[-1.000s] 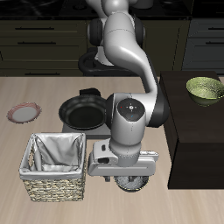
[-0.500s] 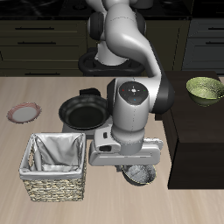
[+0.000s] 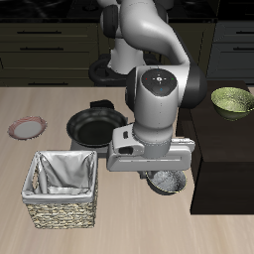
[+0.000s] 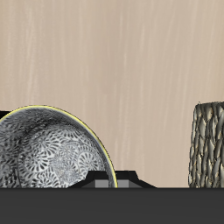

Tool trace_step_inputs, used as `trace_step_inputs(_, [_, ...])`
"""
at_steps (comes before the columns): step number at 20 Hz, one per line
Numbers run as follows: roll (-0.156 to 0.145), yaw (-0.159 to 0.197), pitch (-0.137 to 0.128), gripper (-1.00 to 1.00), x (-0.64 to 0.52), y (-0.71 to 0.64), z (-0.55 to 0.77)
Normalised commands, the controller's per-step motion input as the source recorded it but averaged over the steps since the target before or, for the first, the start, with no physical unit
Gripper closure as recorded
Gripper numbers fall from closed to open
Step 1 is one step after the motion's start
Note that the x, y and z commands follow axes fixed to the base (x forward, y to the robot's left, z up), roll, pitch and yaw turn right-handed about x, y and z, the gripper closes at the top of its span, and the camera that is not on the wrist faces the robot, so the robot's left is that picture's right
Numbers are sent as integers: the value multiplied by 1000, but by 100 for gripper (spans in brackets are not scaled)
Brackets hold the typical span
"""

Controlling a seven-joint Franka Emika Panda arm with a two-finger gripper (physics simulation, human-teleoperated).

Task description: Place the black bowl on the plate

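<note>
The basket (image 3: 62,187) sits near the table's front edge, holding only a grey cloth. Beside it, the gripper (image 3: 165,179) hangs over the one black bowl (image 3: 166,183); its fingers pinch the rim. Farther back are one pan (image 3: 93,128) and one plate (image 3: 27,128), with bare table between.

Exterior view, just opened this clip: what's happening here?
A simulated Franka arm has its gripper on the black bowl, near the table's front edge beside a woven basket. The wrist view shows the bowl's speckled inside close under the fingers, with bare tabletop beyond it. The bowl is gripped and lifted. The plate is empty, on the far side of the frying pan from the bowl, so placing is not yet done.
</note>
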Motion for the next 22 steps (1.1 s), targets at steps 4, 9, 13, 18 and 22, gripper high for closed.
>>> trace_step_inputs(4, [-15, -2, -76, 100, -188, -180, 644])
trace_step_inputs(9, [-16, 11, -80, 100, -297, -220, 629])
trace_step_inputs(13, [-28, -11, -63, 100, -196, -344, 605])
trace_step_inputs(18, [-1, 21, -43, 100, -318, -185, 387])
trace_step_inputs(22, [5, 0, -13, 100, -315, -261, 245])
